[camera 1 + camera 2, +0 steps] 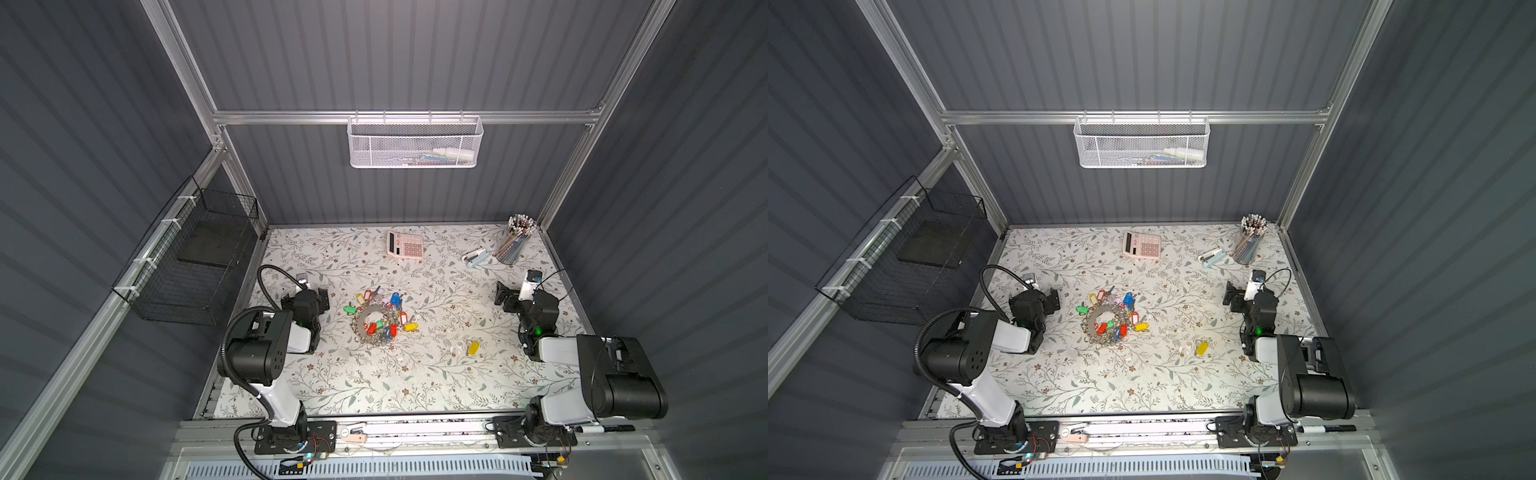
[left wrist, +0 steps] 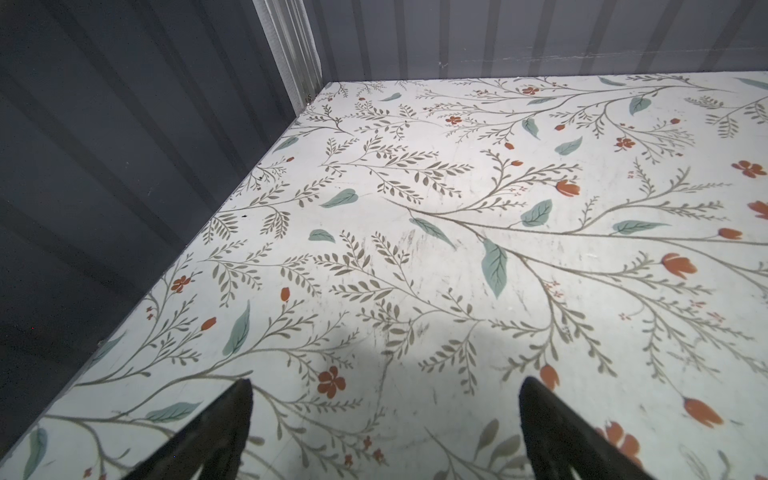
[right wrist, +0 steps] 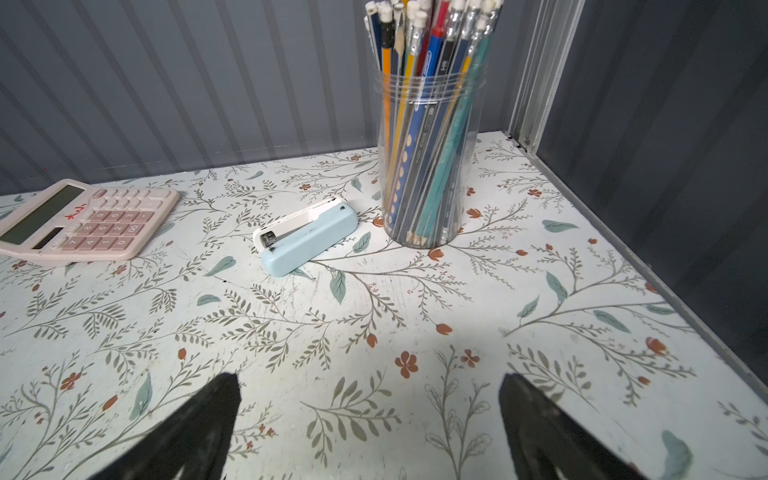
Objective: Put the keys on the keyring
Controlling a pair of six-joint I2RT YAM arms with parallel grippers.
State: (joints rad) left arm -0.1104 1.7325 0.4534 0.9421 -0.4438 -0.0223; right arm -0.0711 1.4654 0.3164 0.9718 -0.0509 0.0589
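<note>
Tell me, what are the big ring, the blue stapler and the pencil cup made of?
The keyring looks like bare metal: flat, silver-grey, dully shiny. The stapler seems plastic: smooth pale blue shell, white inside, with a bit of metal at its mouth. The pencil cup is see-through, probably plastic, maybe glass: the pencils show through its wall.

Grey ribbed walls (image 1: 395, 62), aluminium frame (image 1: 291, 117); floral-patterned worktop (image 1: 374, 382); white mesh basket (image 1: 413, 143) hung at back, black wire basket (image 1: 187, 291) on left wall.
</note>
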